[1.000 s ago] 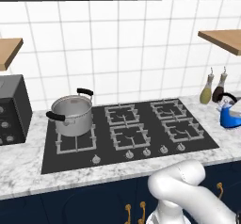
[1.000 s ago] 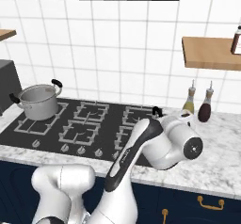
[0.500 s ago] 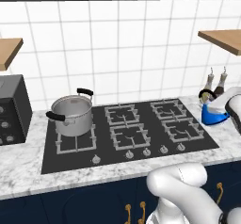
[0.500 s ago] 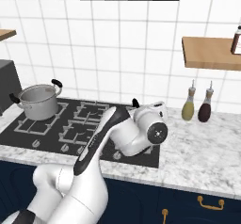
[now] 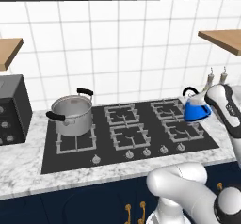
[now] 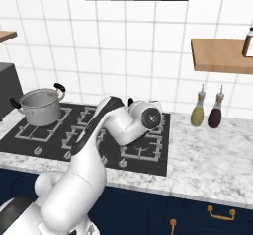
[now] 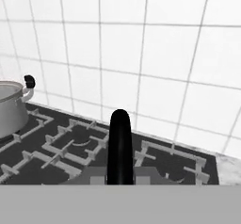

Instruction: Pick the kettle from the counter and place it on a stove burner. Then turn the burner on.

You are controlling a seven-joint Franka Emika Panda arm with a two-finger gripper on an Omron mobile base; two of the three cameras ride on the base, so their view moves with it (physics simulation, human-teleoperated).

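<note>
Kettle — apparently aloft over stove burner

Pot on cooktop's left burner, kettle over right burners

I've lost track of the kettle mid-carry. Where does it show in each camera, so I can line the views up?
Left base view: the kettle at right, over the cooktop's right end, against the arm.
Right base view: its handle top pokes out behind the arm, mid-frame; the body is hidden.
Hand view: the kettle's black handle rises at bottom centre.
Shared landmark: the steel pot, far left in all views.
</note>
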